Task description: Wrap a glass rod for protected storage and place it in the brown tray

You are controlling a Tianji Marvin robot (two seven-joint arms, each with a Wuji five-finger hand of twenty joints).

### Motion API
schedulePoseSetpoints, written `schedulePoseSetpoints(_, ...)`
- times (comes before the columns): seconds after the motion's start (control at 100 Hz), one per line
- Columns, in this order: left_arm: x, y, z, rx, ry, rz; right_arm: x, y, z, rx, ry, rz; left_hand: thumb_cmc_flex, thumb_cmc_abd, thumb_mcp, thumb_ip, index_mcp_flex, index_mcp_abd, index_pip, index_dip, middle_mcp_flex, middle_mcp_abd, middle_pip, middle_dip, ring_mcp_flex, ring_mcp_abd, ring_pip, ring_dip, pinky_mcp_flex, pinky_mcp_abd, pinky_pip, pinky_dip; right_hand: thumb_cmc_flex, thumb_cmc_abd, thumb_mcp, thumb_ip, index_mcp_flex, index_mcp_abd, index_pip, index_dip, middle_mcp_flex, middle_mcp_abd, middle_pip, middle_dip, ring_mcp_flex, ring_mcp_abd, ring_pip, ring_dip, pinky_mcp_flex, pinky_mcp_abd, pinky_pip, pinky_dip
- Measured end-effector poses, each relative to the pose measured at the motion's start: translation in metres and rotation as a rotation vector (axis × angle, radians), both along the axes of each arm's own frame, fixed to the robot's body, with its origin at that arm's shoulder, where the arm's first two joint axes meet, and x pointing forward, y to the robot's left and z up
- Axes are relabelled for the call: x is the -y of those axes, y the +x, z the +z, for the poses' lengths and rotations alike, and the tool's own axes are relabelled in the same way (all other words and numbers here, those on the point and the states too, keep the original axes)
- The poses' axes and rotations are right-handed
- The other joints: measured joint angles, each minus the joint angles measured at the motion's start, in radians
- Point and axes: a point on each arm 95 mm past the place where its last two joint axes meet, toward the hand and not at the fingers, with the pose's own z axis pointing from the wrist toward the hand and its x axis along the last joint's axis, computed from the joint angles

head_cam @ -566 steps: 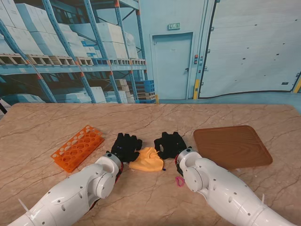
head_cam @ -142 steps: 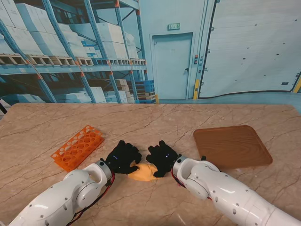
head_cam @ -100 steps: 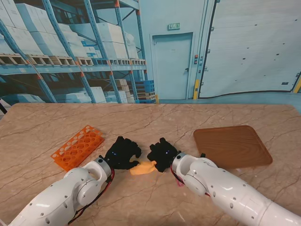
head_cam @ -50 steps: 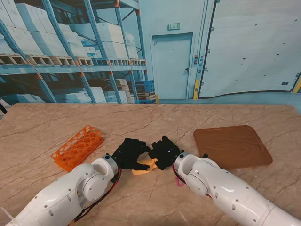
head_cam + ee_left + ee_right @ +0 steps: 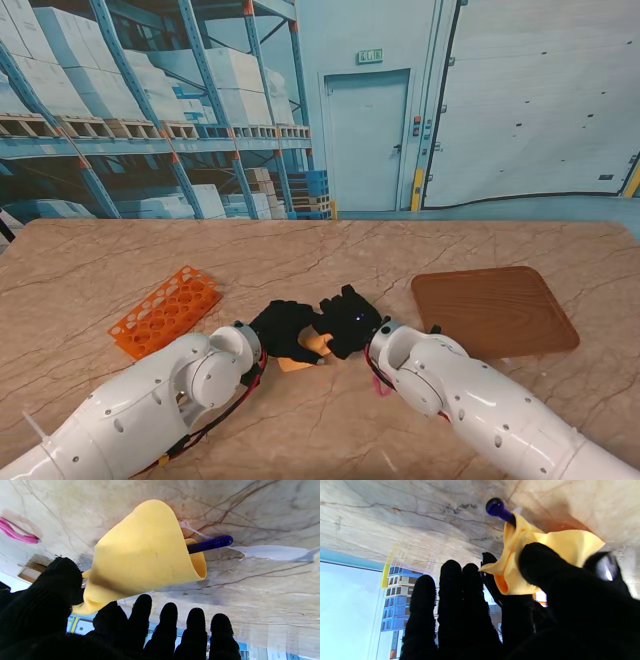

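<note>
Where the two black-gloved hands meet near the middle of the marble table (image 5: 330, 250), a yellow cloth (image 5: 303, 350) sits bunched between them. The left hand (image 5: 283, 327) reaches in from the left, its four fingers (image 5: 168, 620) straight and apart, its thumb against the cloth's narrow end. The right hand (image 5: 349, 320) pinches the cloth between thumb and forefinger, the other fingers (image 5: 450, 590) held straight and close together. The cloth curls into a loose cone around a dark blue glass rod (image 5: 210, 543), whose rounded end pokes out uncovered. The brown tray (image 5: 493, 310) lies well apart on the right. An orange rack (image 5: 165, 312) lies on the left.
</note>
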Motion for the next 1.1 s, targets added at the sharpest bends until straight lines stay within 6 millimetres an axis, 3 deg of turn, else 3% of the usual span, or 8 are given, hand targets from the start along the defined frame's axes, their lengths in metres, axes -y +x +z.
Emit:
schedulePoseSetpoints(0.49, 0.012, 0.013, -0.011, -0.070, -0.045, 0.047, -0.002, -0.001, 0.002, -0.007, 0.027, 0.001, 0.030, 0.000, 0.085, 0.000, -0.018, -0.060, 0.072, 0.015, 0.012, -0.006, -0.002, -0.057, -0.019, -0.010, -0.013, -0.035, 0.013, -0.033, -0.047, -0.056, 0.000, 0.000, 0.000, 0.000, 0.000, 0.000, 0.000, 0.002, 0.003, 0.001, 0.001, 0.001, 0.000, 0.000, 0.001, 0.001, 0.000, 0.000, 0.000, 0.000)
schedulePoseSetpoints(0.68, 0.014, 0.017, -0.010, -0.092, -0.064, 0.051, -0.002, 0.000, 0.004, -0.006, 0.034, -0.003, 0.056, -0.013, 0.114, 0.000, 0.090, -0.096, 0.124, 0.037, 0.025, -0.005, -0.005, -0.071, -0.022, -0.010, -0.019, -0.049, 0.015, -0.069, -0.083, -0.094, 0.000, 0.000, 0.000, 0.013, 0.000, 0.000, 0.000, 0.004, 0.005, 0.001, 0.001, 0.001, 0.000, 0.000, 0.001, 0.002, 0.000, 0.000, 0.000, 0.000)
schedulePoseSetpoints(0.85, 0.017, 0.020, -0.009, -0.097, -0.058, 0.044, -0.001, 0.001, 0.005, -0.002, 0.038, -0.007, 0.095, -0.018, 0.147, 0.000, 0.124, -0.112, 0.139, 0.063, 0.055, -0.005, -0.009, -0.076, -0.019, -0.010, -0.002, -0.050, 0.025, -0.074, -0.095, -0.107, 0.000, 0.001, 0.000, 0.014, 0.000, 0.001, 0.000, 0.008, 0.005, 0.001, 0.001, 0.002, 0.000, 0.000, 0.001, 0.002, 0.000, 0.000, 0.000, 0.000)
schedulePoseSetpoints(0.96, 0.018, 0.022, -0.008, -0.103, -0.066, 0.048, 0.000, 0.002, 0.006, 0.000, 0.040, -0.010, 0.140, -0.018, 0.173, 0.000, 0.159, -0.148, 0.256, 0.164, 0.078, -0.004, -0.010, -0.076, -0.007, -0.010, 0.012, -0.074, 0.028, -0.077, -0.095, -0.119, 0.000, 0.001, 0.000, 0.014, 0.000, 0.002, 0.000, 0.008, 0.005, 0.001, 0.001, 0.002, 0.000, 0.000, 0.001, 0.002, 0.000, 0.000, 0.000, 0.000)
schedulePoseSetpoints(1.03, 0.019, 0.023, -0.007, -0.108, -0.074, 0.053, 0.001, 0.002, 0.006, 0.001, 0.041, -0.013, 0.216, -0.029, 0.174, -0.053, 0.220, -0.153, 0.434, 0.253, 0.089, -0.004, -0.013, -0.077, -0.002, -0.010, 0.014, -0.076, 0.030, -0.080, -0.084, -0.130, 0.000, 0.001, 0.000, 0.000, 0.003, 0.002, 0.000, 0.008, 0.005, 0.001, 0.001, 0.002, 0.000, 0.000, 0.001, 0.002, 0.000, 0.000, 0.000, 0.000)
schedulePoseSetpoints(1.1, 0.020, 0.023, -0.007, -0.112, -0.080, 0.058, 0.001, 0.001, 0.006, 0.000, 0.041, -0.014, 0.264, -0.054, 0.174, -0.075, 0.258, -0.133, 0.584, 0.297, 0.097, -0.004, -0.017, -0.078, 0.003, -0.011, 0.014, -0.078, 0.030, -0.081, -0.057, -0.143, 0.000, 0.001, 0.000, 0.000, 0.003, 0.002, 0.000, 0.008, 0.005, 0.001, 0.001, 0.003, 0.000, 0.000, 0.001, 0.002, 0.000, 0.000, 0.000, 0.000)
